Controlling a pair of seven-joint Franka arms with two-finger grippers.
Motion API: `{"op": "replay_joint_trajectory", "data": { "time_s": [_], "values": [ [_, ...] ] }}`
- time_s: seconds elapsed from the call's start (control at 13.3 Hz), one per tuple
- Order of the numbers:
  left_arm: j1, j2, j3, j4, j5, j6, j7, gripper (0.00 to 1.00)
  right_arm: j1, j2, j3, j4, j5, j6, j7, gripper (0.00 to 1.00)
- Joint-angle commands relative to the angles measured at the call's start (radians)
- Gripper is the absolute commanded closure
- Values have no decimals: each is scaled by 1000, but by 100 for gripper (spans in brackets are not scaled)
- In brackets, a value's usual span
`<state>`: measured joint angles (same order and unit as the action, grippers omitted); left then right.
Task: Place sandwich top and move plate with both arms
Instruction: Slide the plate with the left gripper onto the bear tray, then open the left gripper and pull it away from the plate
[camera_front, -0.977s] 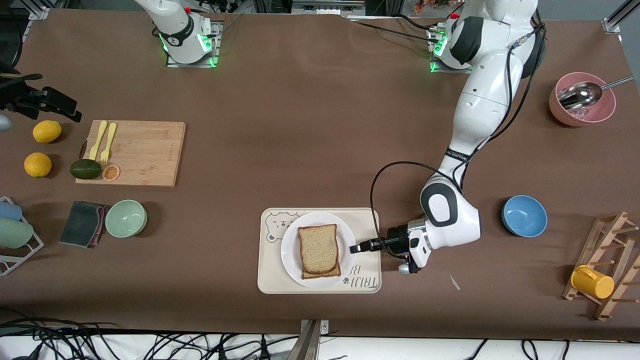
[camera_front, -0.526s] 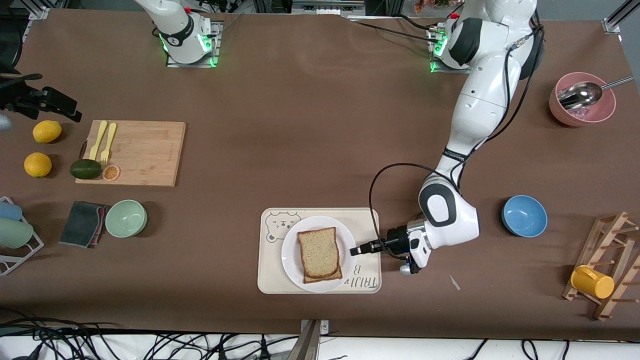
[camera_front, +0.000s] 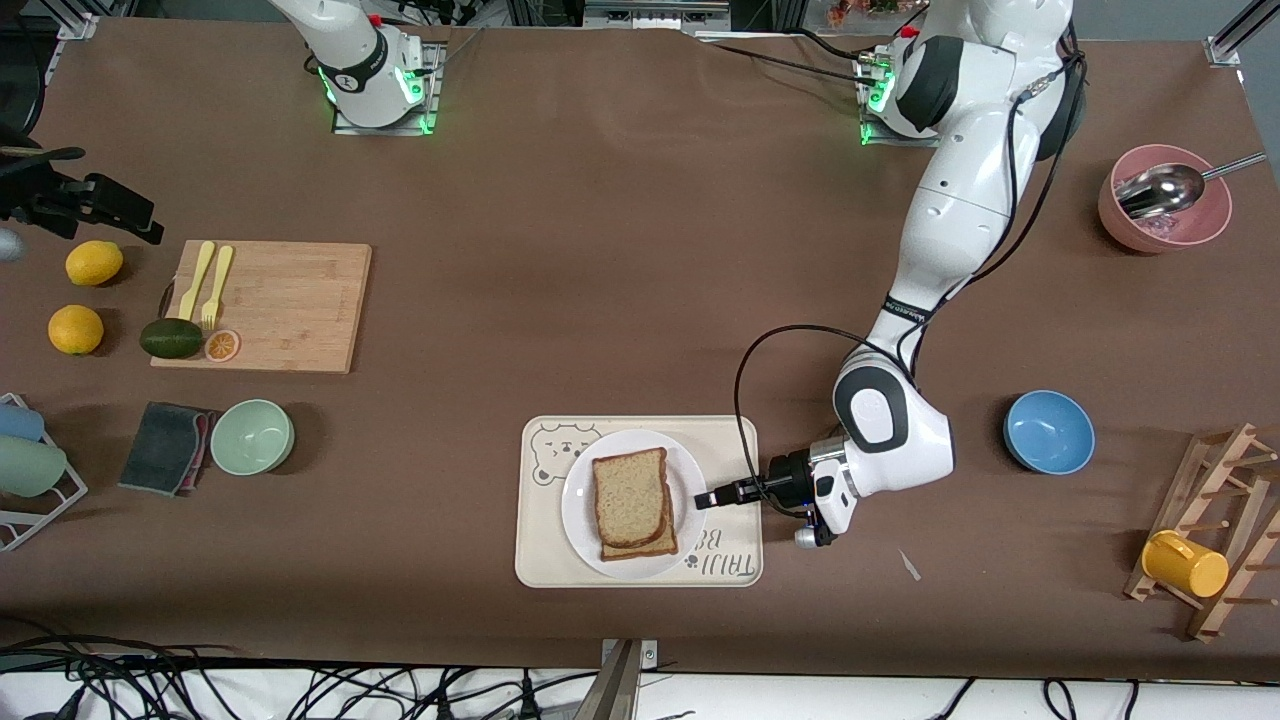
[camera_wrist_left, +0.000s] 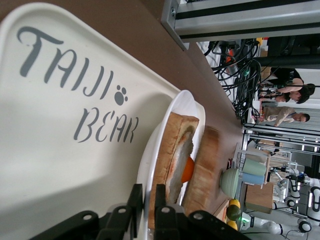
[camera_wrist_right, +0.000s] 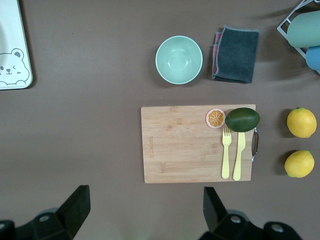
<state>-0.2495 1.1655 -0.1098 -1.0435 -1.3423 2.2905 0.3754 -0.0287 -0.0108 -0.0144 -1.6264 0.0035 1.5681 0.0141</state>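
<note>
brown tabletop fills my screen. nearest the front camera sits the cream bear tray (camera_front: 540, 560), and on it the white plate (camera_front: 580, 525). on that plate i see the sandwich top (camera_front: 630, 495) lying on a lower bread slice (camera_front: 650, 547); from the left wrist view an orange yolk (camera_wrist_left: 187, 170) shows between the two slices. my left gripper (camera_front: 703, 498) is low at the plate's rim on the side toward the left arm's end of the table; its fingers (camera_wrist_left: 134, 202) stand narrow with the rim between them, a thin gap on either side, so i cannot tell whether they pinch it. a blue bowl (camera_front: 1048, 431) sits near the left arm's elbow. toward the right arm's end lie a green bowl (camera_front: 252, 436) and a dark cloth (camera_front: 163, 447) beside it. farther back lies a wooden cutting board (camera_front: 290, 305) carrying a yellow fork and knife (camera_front: 208, 280), an avocado (camera_front: 171, 338) and an orange slice (camera_front: 222, 345), with two lemons (camera_front: 76, 329) beside it. my right gripper (camera_wrist_right: 145, 207) waits high over the table near that board, fingers spread wide, holding nothing.
</note>
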Motion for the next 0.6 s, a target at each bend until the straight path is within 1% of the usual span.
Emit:
{"op": "replay_joint_trajectory", "data": {
  "time_s": [0.0,0.08,0.15,0.45,0.53],
  "values": [
    [9,11,-4,27,-57,-38,37,52,-4,5,4,22,18,-19,6,0],
    [19,10,-5,23,-64,-42,37,8,-4,5,4,22,16,-19,6,0],
    [27,8,-7,13,-81,-46,42,0,-4,5,2,22,18,-19,6,0],
    [61,-35,-4,-24,-67,-78,66,0,-4,5,4,22,18,-19,6,0],
    [64,-46,-1,-30,-45,-89,65,0,-4,5,4,22,18,-19,6,0]
  ]
}}
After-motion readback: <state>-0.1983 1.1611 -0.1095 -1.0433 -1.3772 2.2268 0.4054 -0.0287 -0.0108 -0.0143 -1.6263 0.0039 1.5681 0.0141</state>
